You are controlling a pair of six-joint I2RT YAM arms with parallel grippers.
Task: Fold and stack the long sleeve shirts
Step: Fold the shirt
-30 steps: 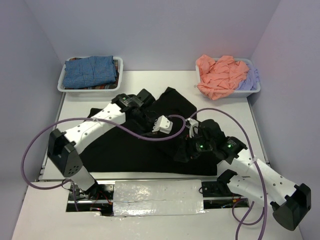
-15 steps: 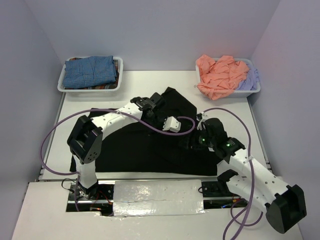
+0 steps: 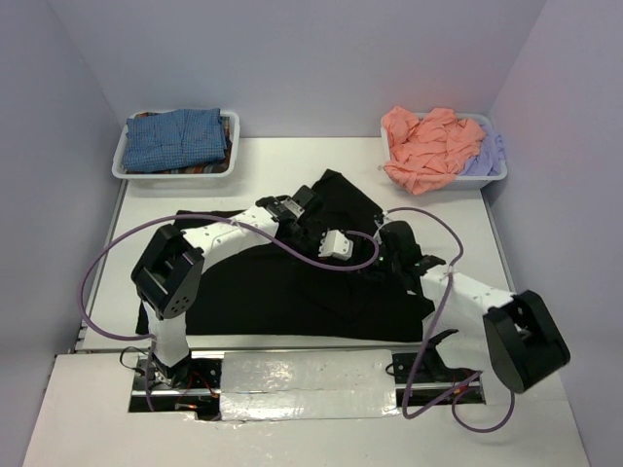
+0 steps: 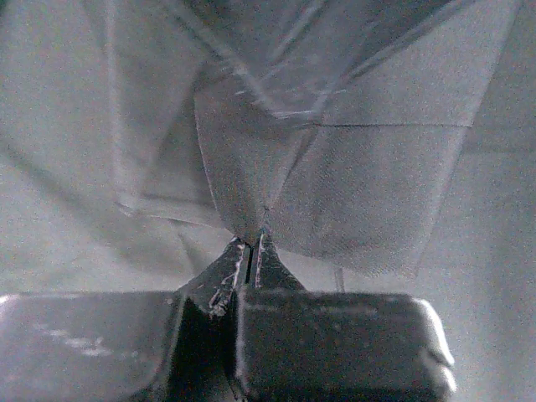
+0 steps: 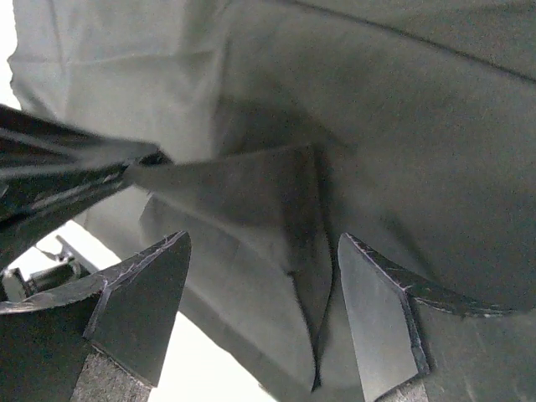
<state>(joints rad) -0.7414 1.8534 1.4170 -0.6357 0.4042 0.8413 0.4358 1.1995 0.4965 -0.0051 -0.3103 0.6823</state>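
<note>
Nearest to us, the left gripper (image 4: 251,244) is pinched tight on the black shirt (image 3: 263,287). In its wrist view both fingertips press together, and a peak of dark cloth rises from between them. Close by on its right, the right gripper (image 5: 264,243) stands wide, its two fingers (image 5: 146,293) well apart. In the right wrist view a raised flap of the same shirt lies in the gap between those fingers, and we cannot tell whether either finger touches it. The left gripper's closed tips come in from the left of that view, holding the corner of the flap.

Around both grippers the shirt lies spread over the table (image 3: 302,156), mostly flat toward the arm bases, with a part doubled over just beyond the grippers.

Further off, beyond and left of the left gripper, a white bin (image 3: 119,161) holds a blue-checked shirt (image 3: 180,136). Beyond and right of the right gripper, a second bin (image 3: 487,180) holds a crumpled salmon-pink shirt (image 3: 428,146), with a pale lavender shirt (image 3: 484,156) at its right side.
</note>
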